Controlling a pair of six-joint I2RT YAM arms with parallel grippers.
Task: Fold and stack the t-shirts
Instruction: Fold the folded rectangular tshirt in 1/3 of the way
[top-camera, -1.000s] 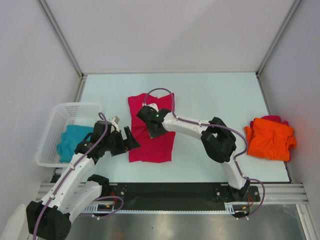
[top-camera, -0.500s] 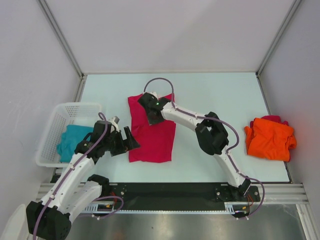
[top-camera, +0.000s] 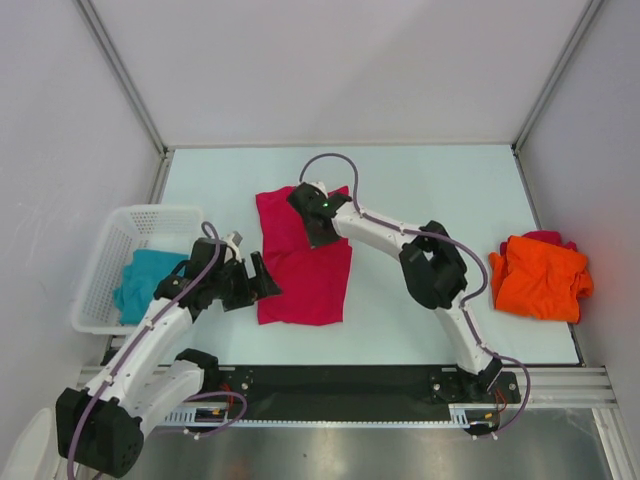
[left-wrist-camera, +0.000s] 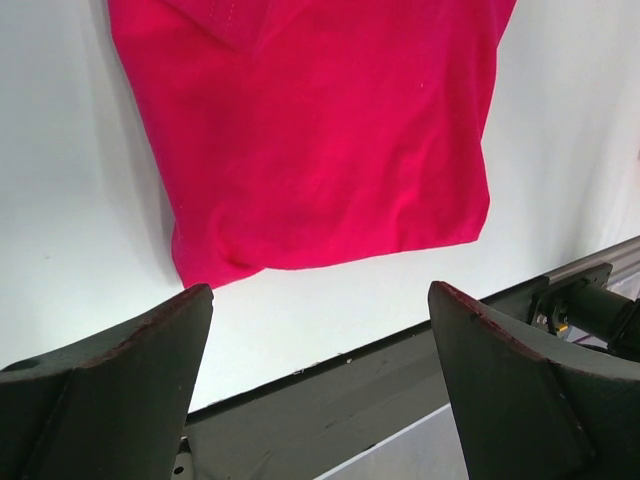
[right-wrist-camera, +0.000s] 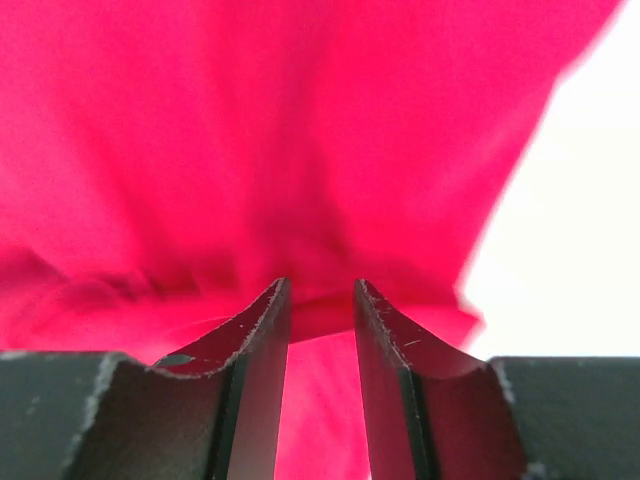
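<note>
Right claw: Your right claw (right-wrist-camera: 320, 290) has its jaws close together, with no cloth nipped between them, over the upper half of the crimson-pink t-shirt (top-camera: 305, 275).
Left claw: Your left claw (left-wrist-camera: 320, 298) stands wide apart and holds nothing. It sits just off the shirt's 8 o'clock side, apart from the cloth.
Crimson-pink t-shirt: It lies near the middle of the desk (top-camera: 420, 185) as a long panel running from 12 to 6 o'clock. I judge it is not yet folded down to stacking size.
Other shirts: The orange t-shirt (top-camera: 540, 278) lies crumpled at the desk's 3 o'clock edge. The teal t-shirt (top-camera: 140, 280) lies in the white basket (top-camera: 150, 215) at 9 o'clock.
Risk, thin grip: You hold no cloth now. If you nip only a small ridge, a quick pull could let it slip out and drop the fold askew.
Risk, dragging: Nothing pins the 6 o'clock end, so a pull may slide the whole shirt along the desk instead of folding it.
Risk, layers: You cannot tell from the wrist view whether one layer or more would be caught. A single layer would open the panel instead of folding it.
Writing: You have no brand, label or lettering to read on any shirt, the basket or the desk.
</note>
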